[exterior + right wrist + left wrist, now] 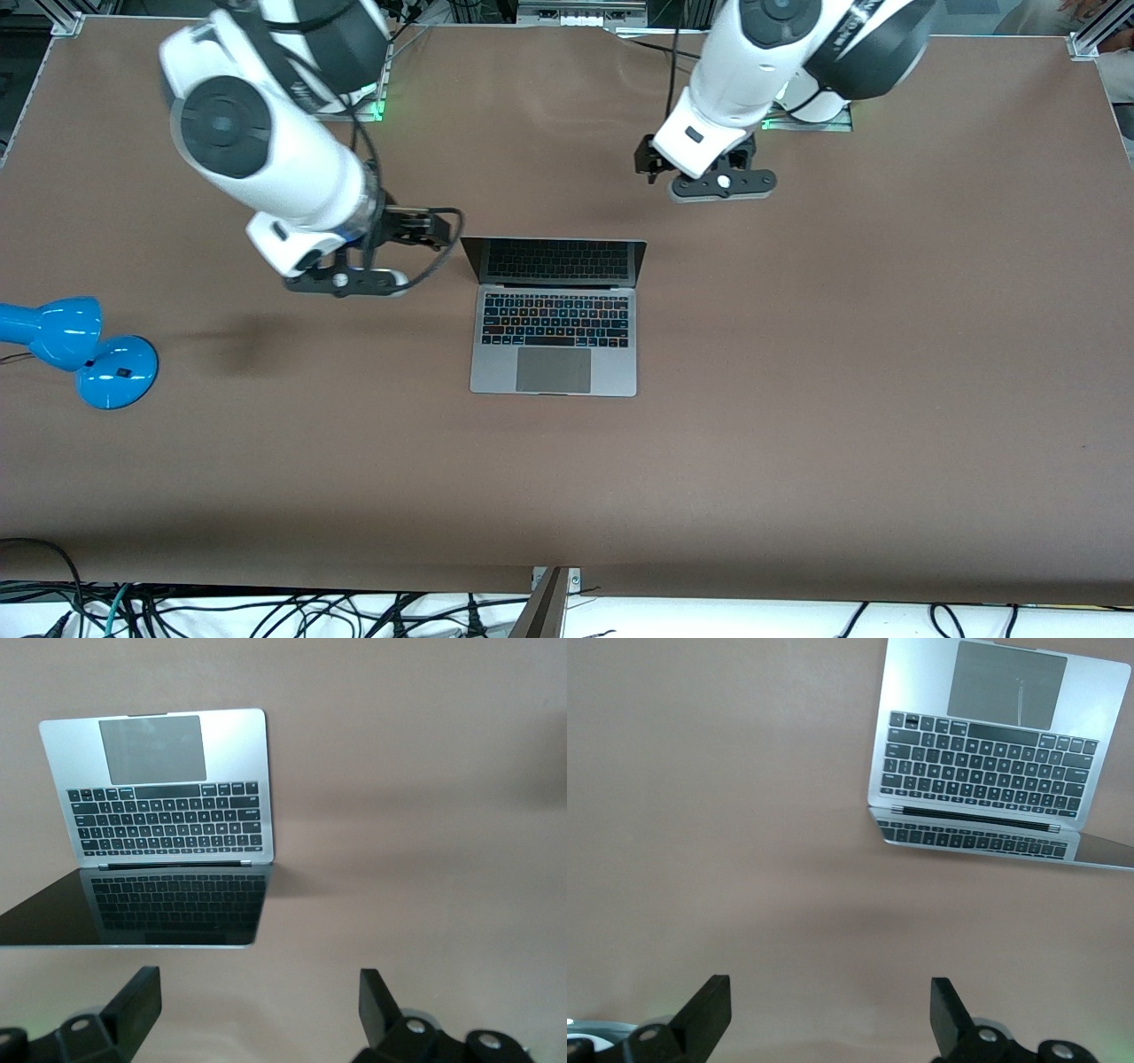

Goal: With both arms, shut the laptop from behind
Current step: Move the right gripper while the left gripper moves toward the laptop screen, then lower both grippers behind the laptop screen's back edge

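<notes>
Cables [266,616] are noted along the lower edge of the front view, below the brown tabletop [797,443]

Blue lamp [80,350]: laid toward the right arm's end of the tabletop, well apart from the work; judged irrelevant to the task

Right end effector [345,282]: hung over bare tabletop just beside the laptop's screen edge, on the right arm's side. Fingers [133,1001] are seen spread wide with nothing between them. The placement is judged a staging position for reaching the lid's back face

Laptop [555,323]: set at mid-tabletop, open, keyboard and trackpad facing the front camera, dark screen raised and leaning back toward the arm bases. No contact by either arm is seen

Left end effector [722,182]: held over bare tabletop near the screen's other corner, closer to the bases than the laptop. Fingers [709,1005] are likewise wide apart and empty

Closing is judged not yet begun; both arms appear positioned at the lid's rear so it can be pushed down evenly
</notes>
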Robot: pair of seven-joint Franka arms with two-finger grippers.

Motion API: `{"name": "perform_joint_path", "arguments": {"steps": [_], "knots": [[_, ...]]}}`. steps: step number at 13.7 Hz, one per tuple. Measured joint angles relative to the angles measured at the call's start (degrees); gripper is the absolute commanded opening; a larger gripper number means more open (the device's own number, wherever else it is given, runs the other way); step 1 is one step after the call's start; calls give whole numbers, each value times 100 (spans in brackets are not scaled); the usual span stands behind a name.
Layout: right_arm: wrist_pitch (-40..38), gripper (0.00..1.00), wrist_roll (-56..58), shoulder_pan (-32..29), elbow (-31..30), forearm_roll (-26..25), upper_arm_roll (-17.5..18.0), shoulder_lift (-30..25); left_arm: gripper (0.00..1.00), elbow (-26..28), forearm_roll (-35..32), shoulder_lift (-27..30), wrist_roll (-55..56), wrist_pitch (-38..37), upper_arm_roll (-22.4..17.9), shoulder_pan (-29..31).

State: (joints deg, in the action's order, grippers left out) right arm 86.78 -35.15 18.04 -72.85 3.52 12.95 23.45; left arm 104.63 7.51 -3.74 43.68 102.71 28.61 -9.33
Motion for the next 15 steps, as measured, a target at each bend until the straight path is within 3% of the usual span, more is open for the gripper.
{"name": "perform_joint_path", "arguments": {"steps": [2,4,6,7,9,15], "knots": [[8,57,-266,149,-3,4,1,120,77,49,0,-107,203,202,115,-5],[12,49,-374,291,-4,135,2,231,46,122,0,-267,395,527,231,-4],[13,36,-606,392,-9,404,1,328,6,197,0,-448,544,783,343,-7],[14,34,-700,438,-10,494,2,370,0,207,0,-533,578,874,374,-7],[15,33,-824,553,-12,601,2,452,0,210,0,-641,657,998,389,-8],[13,15,-974,841,-35,665,3,760,0,211,0,-919,679,1113,380,10]]}}
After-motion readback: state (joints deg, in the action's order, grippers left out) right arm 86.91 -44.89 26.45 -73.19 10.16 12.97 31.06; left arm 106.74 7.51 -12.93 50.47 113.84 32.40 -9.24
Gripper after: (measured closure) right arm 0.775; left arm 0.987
